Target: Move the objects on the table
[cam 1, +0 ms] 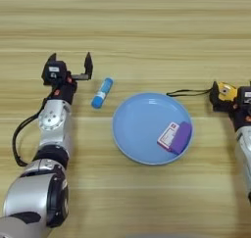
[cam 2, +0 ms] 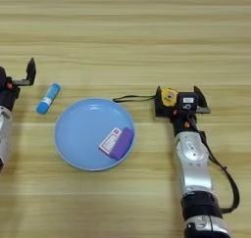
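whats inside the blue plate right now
In the blue plate lie a purple block and a white-and-red card, touching side by side. Any plate surface beneath them is covered.

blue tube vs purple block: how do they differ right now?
The blue tube lies on the bare table, left of the plate; the purple block lies inside the plate, by its right rim. The tube is round, slim and white-labelled; the block is flat-sided and touches a white-and-red card. Neither is gripped.

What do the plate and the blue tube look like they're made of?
Plate: probably plastic or glazed ceramic, judging by its smooth, even light-blue surface with a soft sheen. Blue tube: likely plastic, with a smooth blue body and a white label band.
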